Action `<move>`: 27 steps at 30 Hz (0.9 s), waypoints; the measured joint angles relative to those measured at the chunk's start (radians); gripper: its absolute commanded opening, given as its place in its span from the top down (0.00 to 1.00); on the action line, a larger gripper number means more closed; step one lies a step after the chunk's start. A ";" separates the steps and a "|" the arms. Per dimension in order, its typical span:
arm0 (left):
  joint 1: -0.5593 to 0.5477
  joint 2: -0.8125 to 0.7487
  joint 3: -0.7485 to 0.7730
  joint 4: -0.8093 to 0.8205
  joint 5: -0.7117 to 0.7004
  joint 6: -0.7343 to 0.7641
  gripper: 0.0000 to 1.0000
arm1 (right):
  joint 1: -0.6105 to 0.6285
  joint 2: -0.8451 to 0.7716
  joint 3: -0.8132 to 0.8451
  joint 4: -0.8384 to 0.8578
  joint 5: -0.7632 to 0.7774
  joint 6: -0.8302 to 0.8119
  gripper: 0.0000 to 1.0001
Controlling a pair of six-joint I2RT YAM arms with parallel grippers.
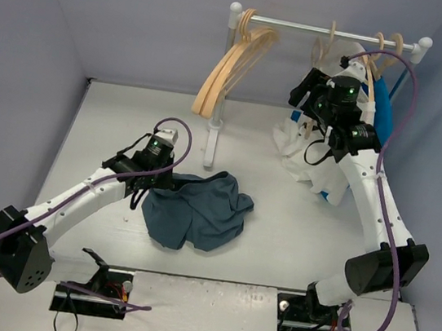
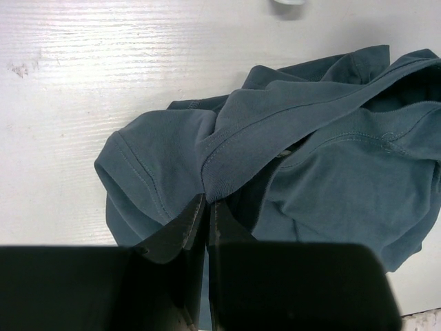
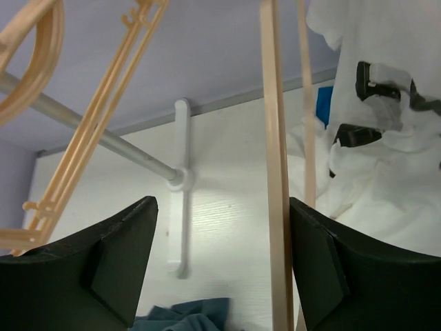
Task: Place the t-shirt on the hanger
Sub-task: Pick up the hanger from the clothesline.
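Currently the t-shirt lies in a crumpled heap on the counter, around the middle and a little toward the left edge, well short of the rack that stands along the far edge. The left gripper is down at the heap's left side. The left wrist view shows its two fingers drawn almost together, with only a thin slit between the tips, and a folded hem of the slate-blue fabric running into that slit, so it looks pinched on the cloth. The right gripper is raised toward the far right corner, up by the right end of the rail, with its fingers spread wide and nothing clamped. The hanger hangs from the rail there, and one thin wooden arm of it runs straight through the gap between the fingers, just beside the right finger; whether it touches that finger cannot be told. A white t-shirt with black print hangs just to the right of that arm, and a bright blue garment shows beside it. Several more wooden hangers hang in a bunch at the left end of the rail, above the rack's white post.
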 measured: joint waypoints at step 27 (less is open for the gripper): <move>0.000 0.012 0.000 0.003 0.004 0.000 1.00 | -0.002 0.191 0.175 -0.007 0.217 -0.270 0.59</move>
